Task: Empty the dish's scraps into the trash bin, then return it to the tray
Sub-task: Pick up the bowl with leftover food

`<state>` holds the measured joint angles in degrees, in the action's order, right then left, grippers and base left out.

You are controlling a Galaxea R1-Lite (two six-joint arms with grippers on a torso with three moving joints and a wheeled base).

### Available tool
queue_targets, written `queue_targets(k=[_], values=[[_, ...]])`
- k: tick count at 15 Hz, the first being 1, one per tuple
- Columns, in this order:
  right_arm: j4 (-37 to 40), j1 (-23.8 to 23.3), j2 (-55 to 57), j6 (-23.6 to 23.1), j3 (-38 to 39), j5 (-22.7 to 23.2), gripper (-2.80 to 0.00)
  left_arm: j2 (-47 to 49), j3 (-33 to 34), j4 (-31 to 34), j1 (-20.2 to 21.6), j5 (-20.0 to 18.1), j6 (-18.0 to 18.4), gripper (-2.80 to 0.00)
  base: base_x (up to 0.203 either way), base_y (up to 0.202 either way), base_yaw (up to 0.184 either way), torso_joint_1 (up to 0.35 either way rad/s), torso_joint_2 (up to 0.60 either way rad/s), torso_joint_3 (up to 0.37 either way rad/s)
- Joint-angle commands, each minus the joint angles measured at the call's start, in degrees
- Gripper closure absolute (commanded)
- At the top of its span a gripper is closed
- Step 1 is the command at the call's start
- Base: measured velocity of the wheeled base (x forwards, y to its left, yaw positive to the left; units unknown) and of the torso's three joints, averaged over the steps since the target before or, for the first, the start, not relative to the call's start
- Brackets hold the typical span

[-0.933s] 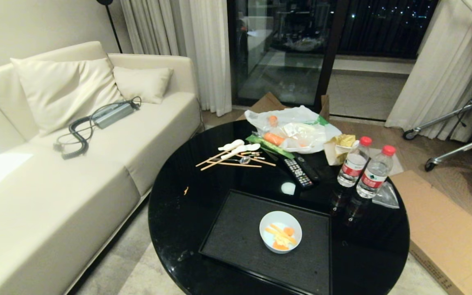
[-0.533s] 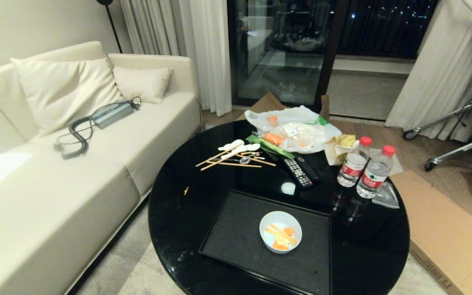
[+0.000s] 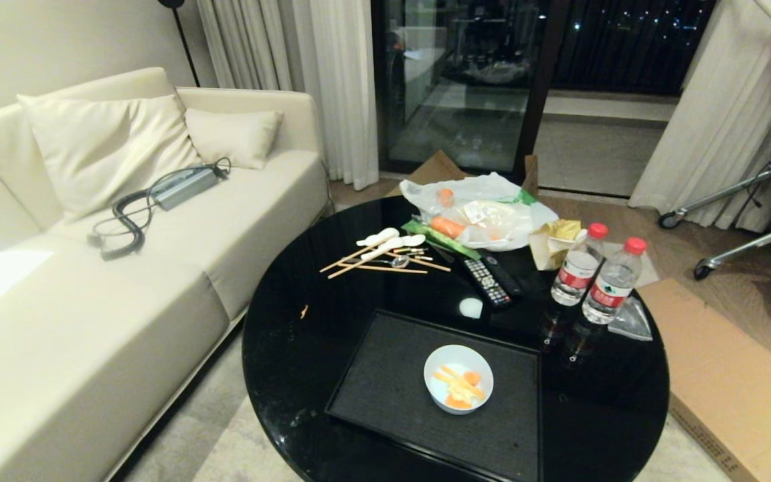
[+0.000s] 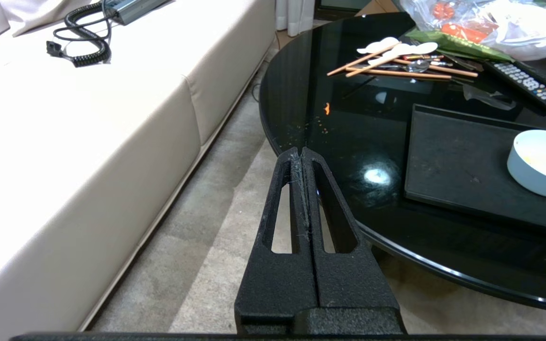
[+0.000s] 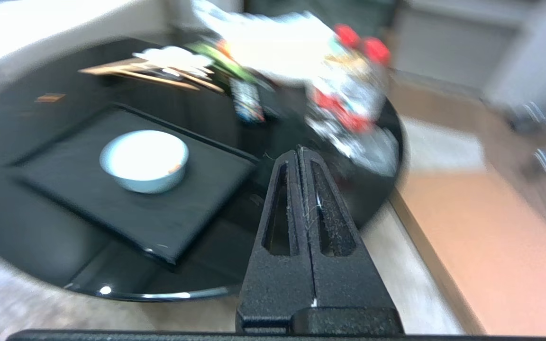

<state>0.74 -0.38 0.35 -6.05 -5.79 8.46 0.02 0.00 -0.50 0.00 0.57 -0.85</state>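
Dish [image 3: 458,378] with carrot-and-peel scraps [image 3: 459,387] sits right of centre on the black tray [image 3: 385,388], on the round tabletop [image 3: 292,348]. Left gripper [image 4: 301,152] and right gripper [image 5: 298,152] hang off its near edge, jaws pressed together, empty.

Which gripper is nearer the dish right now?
Right, apparently: the right gripper sits off the table beside the dish; the left gripper hangs over the floor by the sofa.
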Motion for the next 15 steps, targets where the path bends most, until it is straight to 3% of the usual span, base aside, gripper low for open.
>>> queue_targets(k=[1, 4, 11, 15], values=[[1.5, 0.0, 3.4, -1.5, -4.9, 3.7, 0.00, 0.0, 0.0, 0.0, 0.0, 0.0, 0.0, 0.00, 0.000, 0.000, 0.000, 0.000, 0.00, 0.000], [1.8, 0.0, 12.4, -1.9, -9.8, 6.1, 0.00, 0.0, 0.0, 0.0, 0.0, 0.0, 0.0, 0.00, 0.000, 0.000, 0.000, 0.000, 0.00, 0.000], [1.5, 0.4, 41.6, -2.0, -25.0, 7.0, 0.00, 0.0, 0.0, 0.0, 0.0, 0.0, 0.0, 0.00, 0.000, 0.000, 0.000, 0.000, 0.00, 0.000], [1.1, 6.0, 58.0, -1.9, -32.6, 7.0, 0.00, 0.0, 0.0, 0.0, 0.0, 0.0, 0.0, 0.00, 0.000, 0.000, 0.000, 0.000, 0.00, 0.000]])
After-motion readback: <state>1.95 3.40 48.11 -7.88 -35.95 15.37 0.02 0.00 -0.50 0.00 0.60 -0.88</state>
